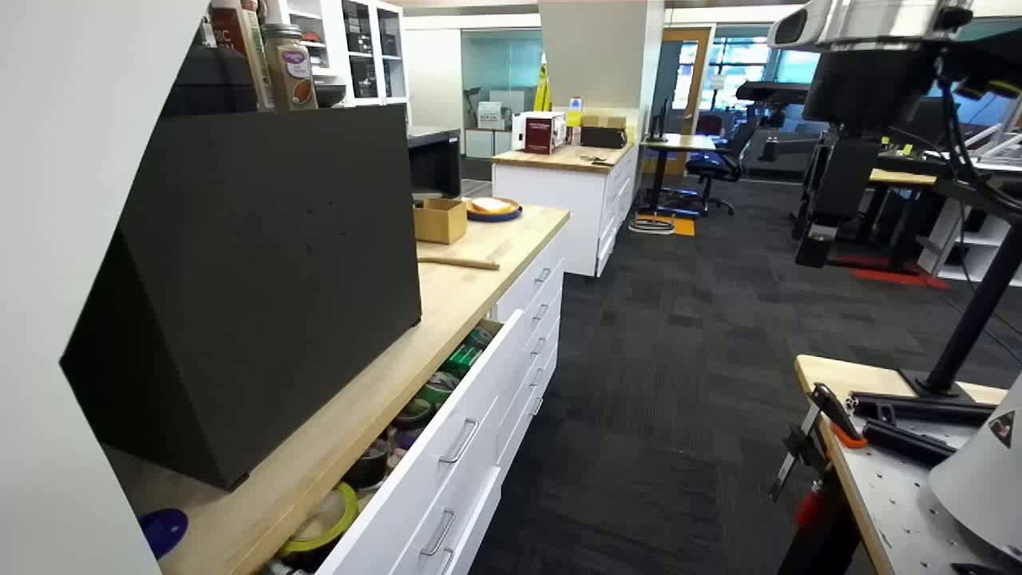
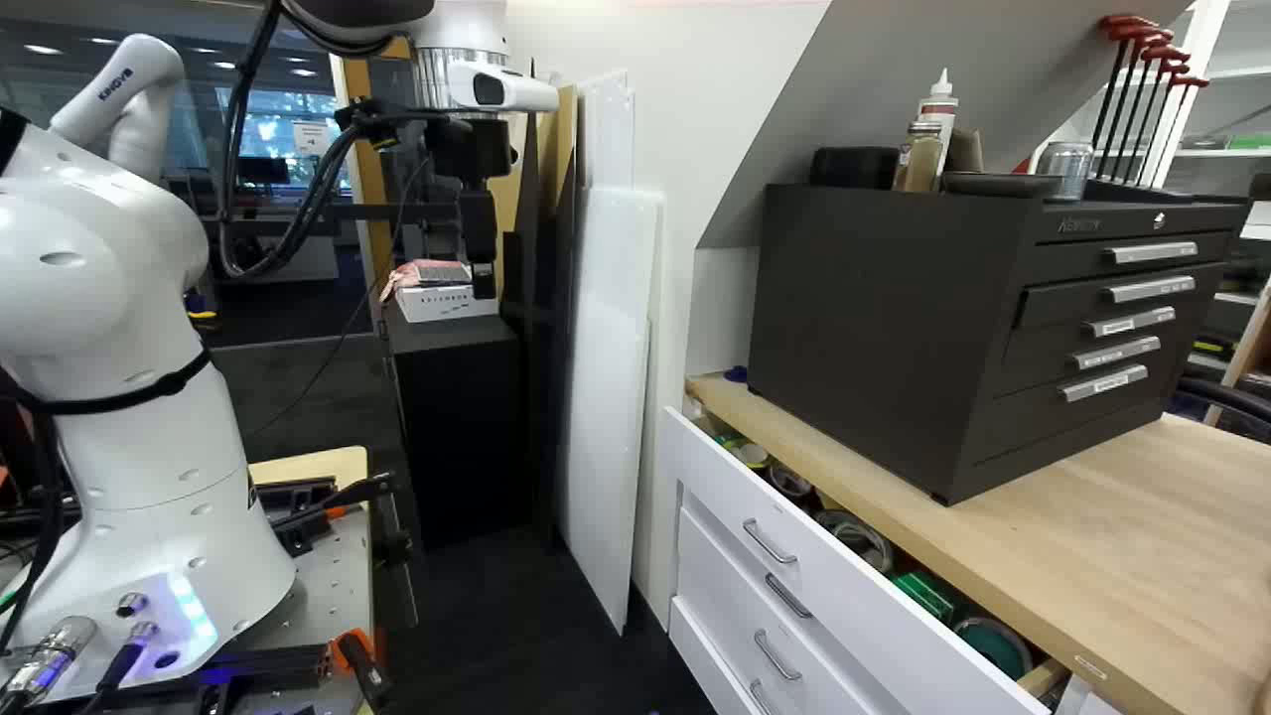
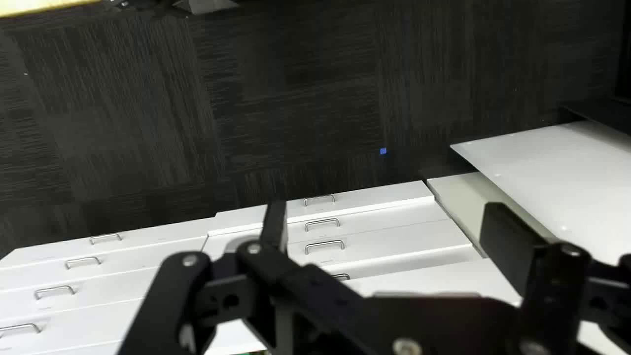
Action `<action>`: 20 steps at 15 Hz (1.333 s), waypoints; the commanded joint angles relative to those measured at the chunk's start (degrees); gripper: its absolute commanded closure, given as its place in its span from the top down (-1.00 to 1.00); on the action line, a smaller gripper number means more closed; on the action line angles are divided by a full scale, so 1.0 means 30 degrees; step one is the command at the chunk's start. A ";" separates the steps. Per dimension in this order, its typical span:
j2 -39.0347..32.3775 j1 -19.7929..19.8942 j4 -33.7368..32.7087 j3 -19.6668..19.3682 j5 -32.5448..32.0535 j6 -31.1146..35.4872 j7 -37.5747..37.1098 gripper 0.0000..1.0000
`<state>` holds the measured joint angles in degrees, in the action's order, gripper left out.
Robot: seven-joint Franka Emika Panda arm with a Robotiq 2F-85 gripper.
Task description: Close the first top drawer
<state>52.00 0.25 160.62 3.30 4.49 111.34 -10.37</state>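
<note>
The first top drawer, with its white front (image 1: 447, 447), stands pulled out below the wooden counter in both exterior views (image 2: 844, 586). Its inside shows rolls of tape and green items. A metal handle is on its front. My gripper (image 1: 814, 249) hangs in the air across the aisle from the drawer, fingers down, touching nothing. It also shows in an exterior view (image 2: 484, 280). In the wrist view my gripper (image 3: 389, 212) is open and empty, its two fingers wide apart. There the drawer front (image 3: 443, 276) is partly hidden behind the gripper body.
A black tool chest (image 1: 279, 279) stands on the counter (image 2: 1092, 556) above the drawer. Lower white drawers (image 3: 365, 236) are below it. White panels (image 2: 611, 397) lean at the wall by the cabinet end. The robot's table (image 1: 878, 447) carries clamps. Dark carpet (image 1: 639, 447) lies between.
</note>
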 commanded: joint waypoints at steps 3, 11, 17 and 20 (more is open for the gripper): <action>-0.0111 0.0076 0.0128 0.0059 0.0047 -0.0054 0.0055 1.00; -0.0205 0.0075 0.0130 0.0059 0.0045 -0.0054 0.0054 1.00; -0.1303 0.0206 0.0020 0.0371 -0.0266 0.0659 -0.0077 1.00; -0.2918 0.0385 -0.0003 0.0651 -0.0742 0.1878 -0.0207 1.00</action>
<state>48.28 0.28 160.73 4.05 3.84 112.83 -10.37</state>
